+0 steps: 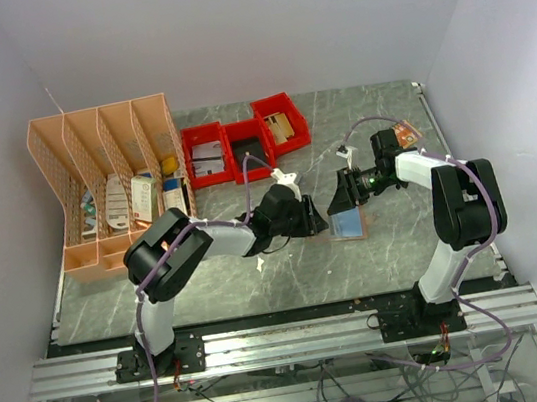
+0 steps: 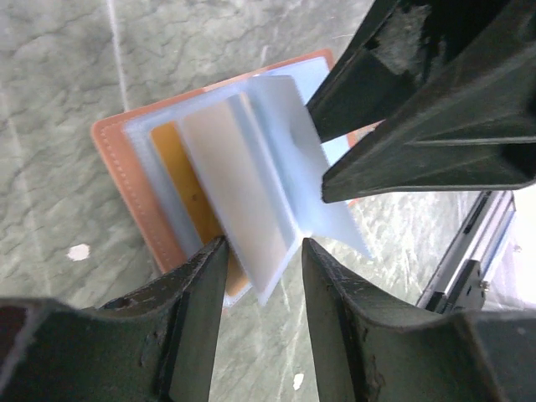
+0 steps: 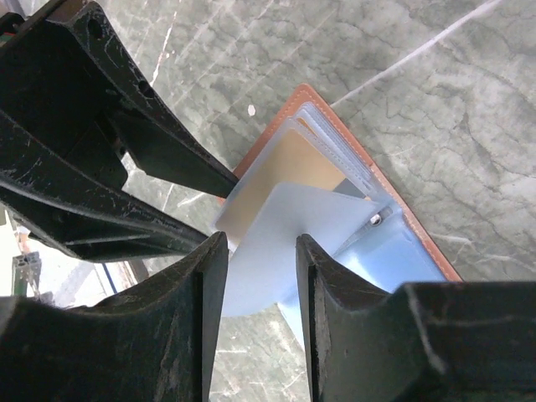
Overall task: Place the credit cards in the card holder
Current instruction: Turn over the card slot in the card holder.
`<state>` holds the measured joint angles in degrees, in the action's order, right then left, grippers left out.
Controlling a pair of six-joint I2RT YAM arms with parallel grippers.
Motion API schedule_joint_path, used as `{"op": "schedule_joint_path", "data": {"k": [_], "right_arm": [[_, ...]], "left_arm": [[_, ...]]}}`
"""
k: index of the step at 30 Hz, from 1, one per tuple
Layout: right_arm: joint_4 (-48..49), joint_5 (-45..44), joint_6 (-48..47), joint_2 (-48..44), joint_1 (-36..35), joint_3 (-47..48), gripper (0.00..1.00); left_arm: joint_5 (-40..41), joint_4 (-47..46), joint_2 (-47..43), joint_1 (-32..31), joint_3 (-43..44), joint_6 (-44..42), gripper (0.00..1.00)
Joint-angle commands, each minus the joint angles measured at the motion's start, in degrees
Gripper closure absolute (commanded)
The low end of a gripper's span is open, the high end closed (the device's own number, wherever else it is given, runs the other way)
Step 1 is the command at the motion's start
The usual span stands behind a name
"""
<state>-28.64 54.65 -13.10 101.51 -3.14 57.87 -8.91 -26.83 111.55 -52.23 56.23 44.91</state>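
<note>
One card holder [image 1: 347,221], tan stitched leather, lies open on the marbled table [image 1: 251,289] between both grippers. Clear plastic sleeves [image 2: 243,159], several. One gold card [image 3: 289,163] sits inside a sleeve. One light blue card [image 3: 276,226], thin and smooth, stands loose between the fingers of the right gripper [image 3: 261,251], jaws half closed. Left gripper [image 2: 260,251] is half open astride the sleeve edges; cannot tell whether it grips them.

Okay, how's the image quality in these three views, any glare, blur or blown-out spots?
Top external view: soft even light, card holder small but clear. Left wrist view: card holder sharp, left fingers dark and slightly soft, lower right edge blown out white. Right wrist view: card holder sharp, lower left edge washed out.
</note>
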Motion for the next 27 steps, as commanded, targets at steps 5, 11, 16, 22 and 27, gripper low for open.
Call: {"op": "schedule_joint_path", "data": {"k": [5,11,16,22,27], "right_arm": [[-0.34,-4.22,-1.31,-0.91,-0.16,1.13,0.58],[-0.28,-13.22,-2.65,-3.2,-0.1,0.66,0.59],[-0.79,-21.6,-5.73,-5.58,0.06,-0.07,0.59],[-0.38,-24.71,-7.5,-8.48,1.03,-0.12,0.59],[-0.4,-21.92,-9.7,-12.4,2.54,-0.07,0.6]], "left_arm": [[5.24,10.33,-1.75,-0.07,4.42,-4.71,0.51],[7.36,15.87,-1.22,-0.07,7.23,-6.92,0.51],[9.85,19.31,-2.81,-0.13,7.61,-8.78,0.51],[9.47,17.87,-7.83,-0.08,5.07,-10.72,0.51],[7.12,15.1,-9.66,-0.12,3.87,-10.5,0.54]]}}
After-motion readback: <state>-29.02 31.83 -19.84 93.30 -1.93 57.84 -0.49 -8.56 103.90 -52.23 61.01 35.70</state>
